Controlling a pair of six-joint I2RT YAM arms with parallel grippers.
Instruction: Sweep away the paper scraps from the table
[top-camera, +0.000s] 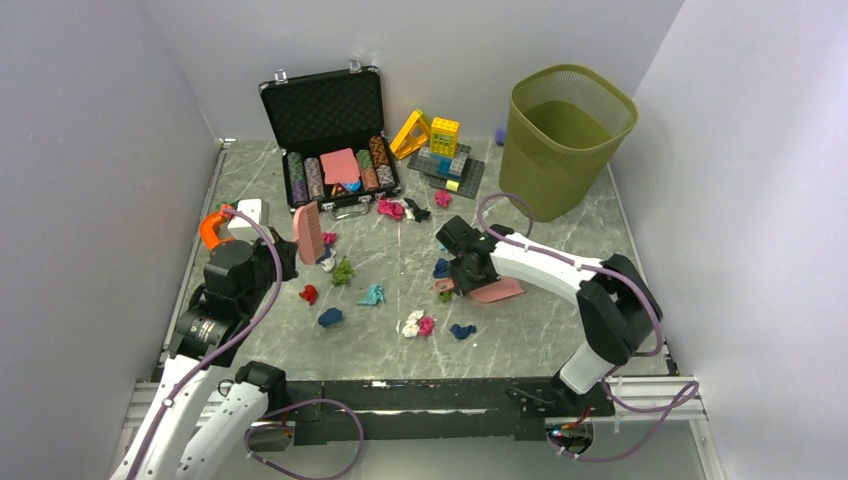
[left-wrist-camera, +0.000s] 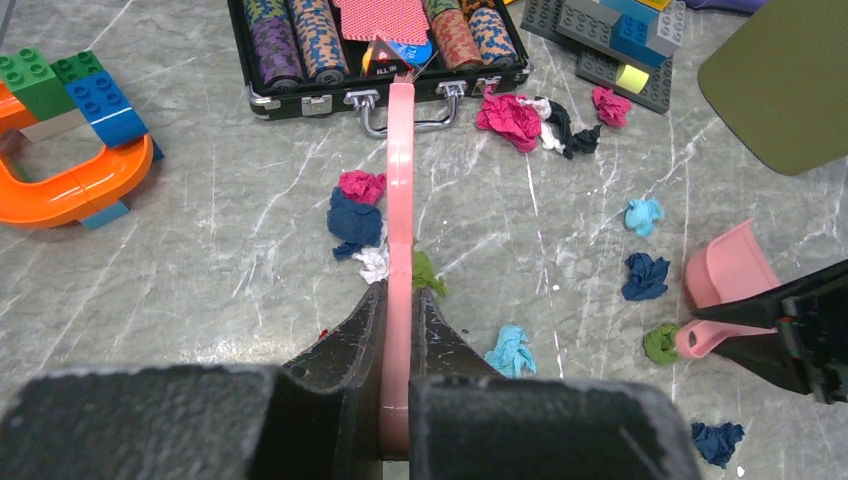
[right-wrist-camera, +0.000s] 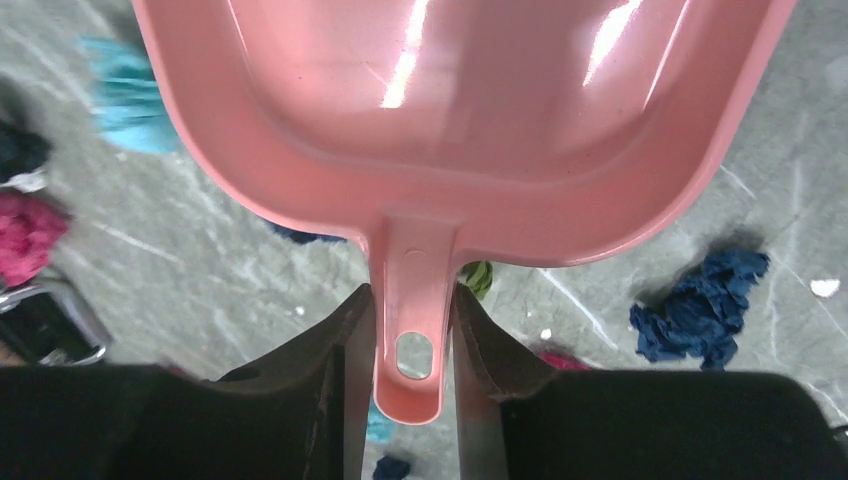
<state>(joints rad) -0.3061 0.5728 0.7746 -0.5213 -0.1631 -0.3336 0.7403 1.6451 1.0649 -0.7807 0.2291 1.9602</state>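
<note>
Small crumpled paper scraps in pink (top-camera: 390, 208), green (top-camera: 343, 270), red (top-camera: 309, 294), teal (top-camera: 372, 295) and dark blue (top-camera: 330, 317) lie scattered over the middle of the marble table (top-camera: 540, 335). My left gripper (top-camera: 288, 247) is shut on a flat pink brush (top-camera: 308, 232), held on edge; in the left wrist view (left-wrist-camera: 400, 290) the brush (left-wrist-camera: 401, 170) is in the air above blue (left-wrist-camera: 355, 220), white and green (left-wrist-camera: 428, 272) scraps. My right gripper (top-camera: 462, 280) is shut on the handle of a pink dustpan (top-camera: 497, 291), low over the table. In the right wrist view (right-wrist-camera: 412, 300) the dustpan (right-wrist-camera: 460, 110) looks empty.
An open black case of poker chips (top-camera: 330, 130) stands at the back, with building blocks (top-camera: 442, 150) beside it. An olive mesh bin (top-camera: 565, 135) stands at the back right. An orange track piece and white block (top-camera: 228, 222) sit at the left wall. Walls close three sides.
</note>
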